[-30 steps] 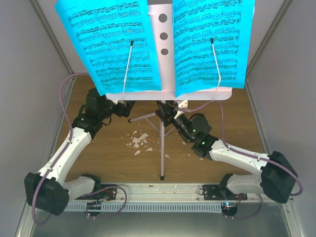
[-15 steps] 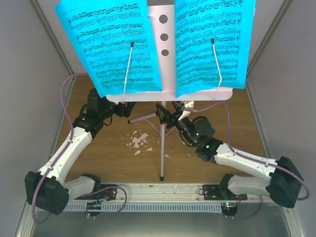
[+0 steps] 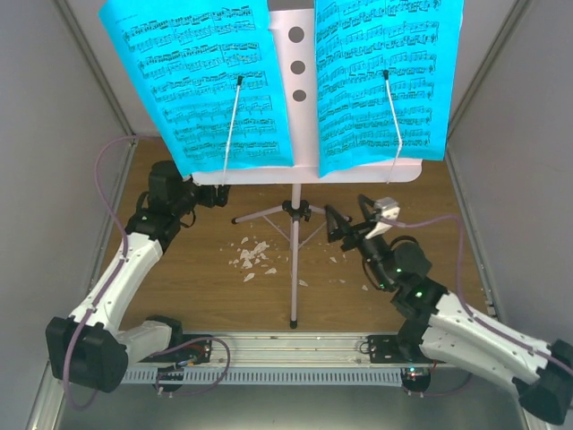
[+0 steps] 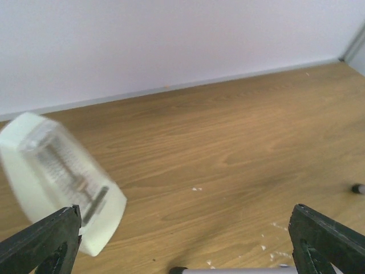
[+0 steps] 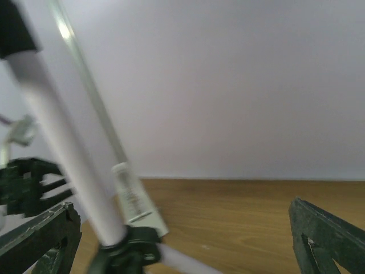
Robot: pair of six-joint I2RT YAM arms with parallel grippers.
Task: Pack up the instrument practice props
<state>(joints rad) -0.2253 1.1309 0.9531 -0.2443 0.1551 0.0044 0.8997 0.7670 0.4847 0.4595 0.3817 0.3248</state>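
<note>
The pale music stand [image 3: 295, 260] stands on its tripod mid-table, and its perforated desk [image 3: 296, 63] carries two cyan sheet-music pages [image 3: 201, 85] [image 3: 387, 81]. My right gripper [image 3: 349, 215] is open to the right of the tripod hub, clear of it. In the right wrist view the stand's pole [image 5: 63, 148] crosses the left side and the white metronome [image 5: 134, 200] stands behind it. My left gripper [image 3: 210, 195] is open under the desk's left edge. Its wrist view shows the metronome [image 4: 57, 177] beside the left fingertip [image 4: 48, 237], untouched. From above the metronome is hidden.
Small white crumbs [image 3: 252, 255] lie on the wooden table left of the stand's front leg. Grey walls close in the table on both sides and at the back. A tripod leg [image 4: 239, 269] runs along the bottom of the left wrist view.
My right gripper has opened, let go near the tripod hub, and pulled back to the right. The left arm has shifted slightly left. The stand and pages have stayed put.
</note>
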